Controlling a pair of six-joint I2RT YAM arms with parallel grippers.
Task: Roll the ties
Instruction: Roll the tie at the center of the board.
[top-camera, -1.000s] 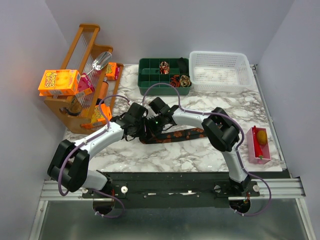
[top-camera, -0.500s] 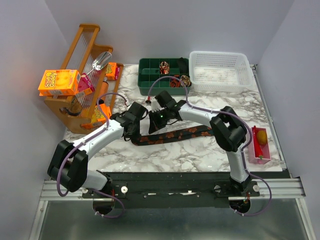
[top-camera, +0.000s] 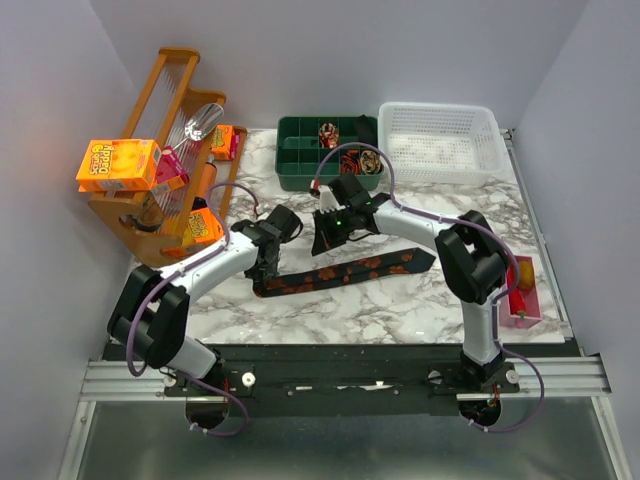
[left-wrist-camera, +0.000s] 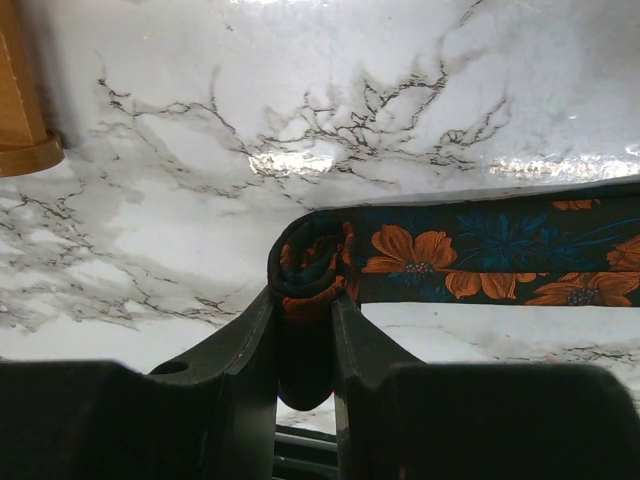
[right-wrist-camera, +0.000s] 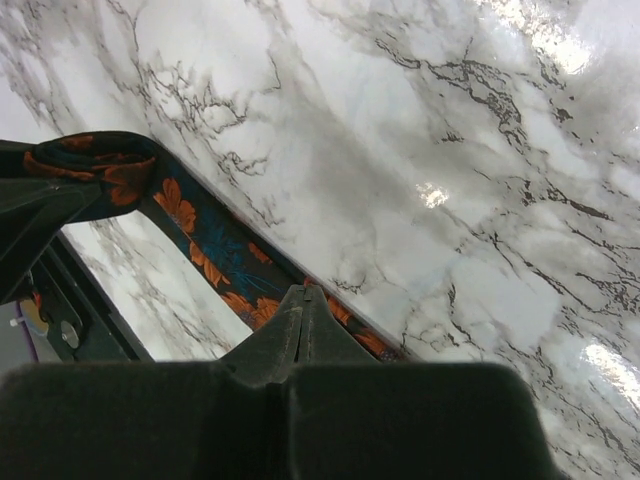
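White marble table (top-camera: 400, 310) holds the long dark navy fabric tie (top-camera: 350, 270) with orange flowers, flat mid-table. Your left gripper (left-wrist-camera: 303, 312) pinches its small rolled end; your right gripper (right-wrist-camera: 303, 303) looks closed, empty (lifted nearby). Next, probably: roll along the strip.

The tie (left-wrist-camera: 480, 250) runs off the left wrist view's right edge; its folded end vanishes between the fingers of the left hand (left-wrist-camera: 303, 310). The right hand (right-wrist-camera: 303, 300) hides part of it.
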